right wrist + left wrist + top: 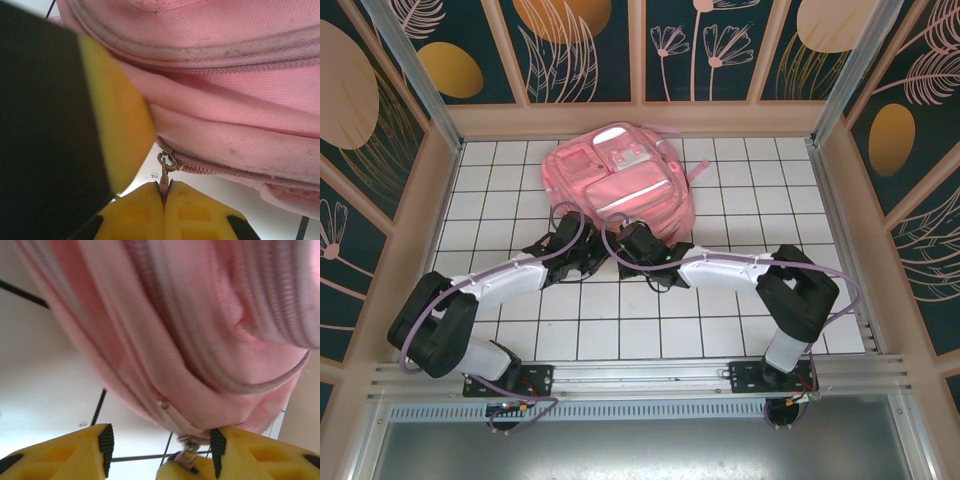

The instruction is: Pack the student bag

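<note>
The student bag (pixel 618 180), a large pink backpack, lies flat at the back middle of the tiled table. Both grippers sit at its near edge. My right gripper (pixel 164 189) is shut on the metal zipper pull (pixel 165 167) of the bag's (pixel 225 100) lower zip. My left gripper (pixel 161 450) stands open just beside it. Its black pads (pixel 106 447) are apart, and its right finger touches the bag's fabric (pixel 200 340). The zipper pull (pixel 186 446) and the right gripper's yellow tip show between them. From above, the left gripper (pixel 582 250) and right gripper (pixel 638 246) almost meet.
White tiled table (pixel 520 180) with free floor on both sides of the bag. Patterned walls (pixel 410 200) enclose the left, back and right. A yellow finger (pixel 117 115) of the left gripper crowds the right wrist view.
</note>
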Tool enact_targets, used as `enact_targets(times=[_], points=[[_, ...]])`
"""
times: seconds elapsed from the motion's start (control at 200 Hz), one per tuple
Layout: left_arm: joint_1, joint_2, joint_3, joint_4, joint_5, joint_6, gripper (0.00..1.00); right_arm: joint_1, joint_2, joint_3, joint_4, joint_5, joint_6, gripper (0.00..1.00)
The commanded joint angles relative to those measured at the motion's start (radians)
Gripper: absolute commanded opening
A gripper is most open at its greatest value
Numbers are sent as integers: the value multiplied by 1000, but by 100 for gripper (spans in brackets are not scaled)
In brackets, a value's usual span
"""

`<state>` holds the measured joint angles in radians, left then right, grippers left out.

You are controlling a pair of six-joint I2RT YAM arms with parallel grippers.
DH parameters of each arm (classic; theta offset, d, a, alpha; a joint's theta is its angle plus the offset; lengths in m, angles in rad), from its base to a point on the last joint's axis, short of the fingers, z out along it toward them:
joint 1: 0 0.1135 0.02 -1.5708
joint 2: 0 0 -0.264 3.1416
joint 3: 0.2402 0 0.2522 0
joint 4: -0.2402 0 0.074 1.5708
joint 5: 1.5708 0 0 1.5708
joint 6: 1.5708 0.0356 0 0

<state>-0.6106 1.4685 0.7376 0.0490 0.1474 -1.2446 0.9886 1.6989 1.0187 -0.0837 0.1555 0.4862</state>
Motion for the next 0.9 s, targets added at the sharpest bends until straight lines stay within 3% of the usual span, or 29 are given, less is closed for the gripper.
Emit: enact_targets(times=[0.0,0.09,0.165,0.295,0.555,0.725,0.896], points=[[-12,52,49,80,-56,-44,47,22,-80,-22,50,-21,18,0],[-13,98,74,67,-77,-37,29,22,-103,-41,41,-3,21,0],[-12,117,104,23,-107,-25,0,19,-115,-48,23,22,19,0],[-12,109,161,-143,-204,15,0,1,-138,-63,-29,85,10,0],[33,-44,96,-296,-328,30,0,-133,-181,-151,-63,115,-44,0],[128,-182,25,-359,-334,75,0,-227,-177,-164,-53,116,-116,0],[291,-302,-24,-435,-354,175,0,-290,-143,-107,-40,61,-180,0]])
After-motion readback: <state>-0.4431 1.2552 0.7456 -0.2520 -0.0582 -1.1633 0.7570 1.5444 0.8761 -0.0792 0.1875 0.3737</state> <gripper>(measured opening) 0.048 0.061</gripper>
